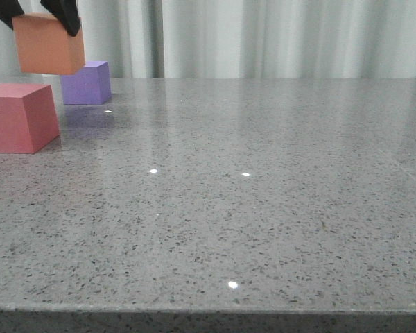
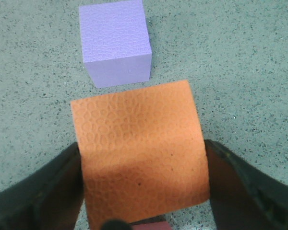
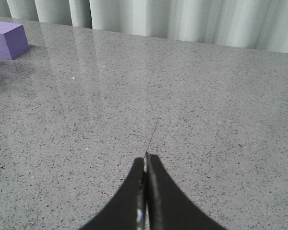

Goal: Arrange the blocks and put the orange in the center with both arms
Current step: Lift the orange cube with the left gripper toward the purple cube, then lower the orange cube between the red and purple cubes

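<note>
The grey speckled table (image 1: 263,208) carries 2 cubes at its far left: the pinkish-red cube (image 1: 19,116), and at 1 o'clock from it the purple cube (image 1: 87,82). The left gripper (image 2: 143,167) clamps the orange cube (image 1: 48,44) in the air between them. The right gripper (image 3: 145,165) hangs over bare table, fingertips pressed together, holding nothing.

Our left gripper (image 1: 43,15) sits high at the far left, about 10 o'clock in the front view, only its two black fingertips (image 1: 64,15) showing. They clamp the orange cube (image 1: 48,44) off the table. Our right gripper (image 3: 145,165) points forward, high over the surface, fingers pressed together, holding nothing.
</note>
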Action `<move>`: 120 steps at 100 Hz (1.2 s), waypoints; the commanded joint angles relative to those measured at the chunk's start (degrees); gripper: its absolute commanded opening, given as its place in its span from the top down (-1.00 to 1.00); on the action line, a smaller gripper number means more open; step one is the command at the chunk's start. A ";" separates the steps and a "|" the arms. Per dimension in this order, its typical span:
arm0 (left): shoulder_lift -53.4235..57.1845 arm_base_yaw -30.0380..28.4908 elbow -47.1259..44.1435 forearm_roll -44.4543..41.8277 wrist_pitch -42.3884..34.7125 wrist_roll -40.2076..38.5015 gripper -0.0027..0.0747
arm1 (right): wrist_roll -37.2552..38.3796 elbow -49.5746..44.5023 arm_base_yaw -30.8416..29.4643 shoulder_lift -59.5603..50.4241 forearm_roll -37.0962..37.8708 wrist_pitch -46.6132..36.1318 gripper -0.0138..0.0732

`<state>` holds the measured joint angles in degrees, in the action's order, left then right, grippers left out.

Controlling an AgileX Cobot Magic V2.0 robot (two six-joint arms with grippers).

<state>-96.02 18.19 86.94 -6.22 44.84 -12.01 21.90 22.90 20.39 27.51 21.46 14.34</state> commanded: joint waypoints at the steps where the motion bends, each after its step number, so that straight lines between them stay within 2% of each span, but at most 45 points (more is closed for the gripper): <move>1: 3.03 -0.76 0.46 1.78 -6.19 1.08 -0.15 | -0.09 1.41 -0.27 0.09 1.34 -4.43 0.94; 60: -3.26 -1.54 -0.41 1.67 -8.71 2.43 -0.15 | -0.09 1.41 -0.27 0.09 1.34 -4.43 0.94; 120: -3.28 -1.54 -2.41 1.41 -8.77 2.43 -0.15 | -0.09 1.41 -0.27 0.09 1.34 -4.43 0.94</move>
<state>-101.88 16.76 83.88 -4.88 39.26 -9.46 21.90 22.90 20.39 27.51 21.46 14.34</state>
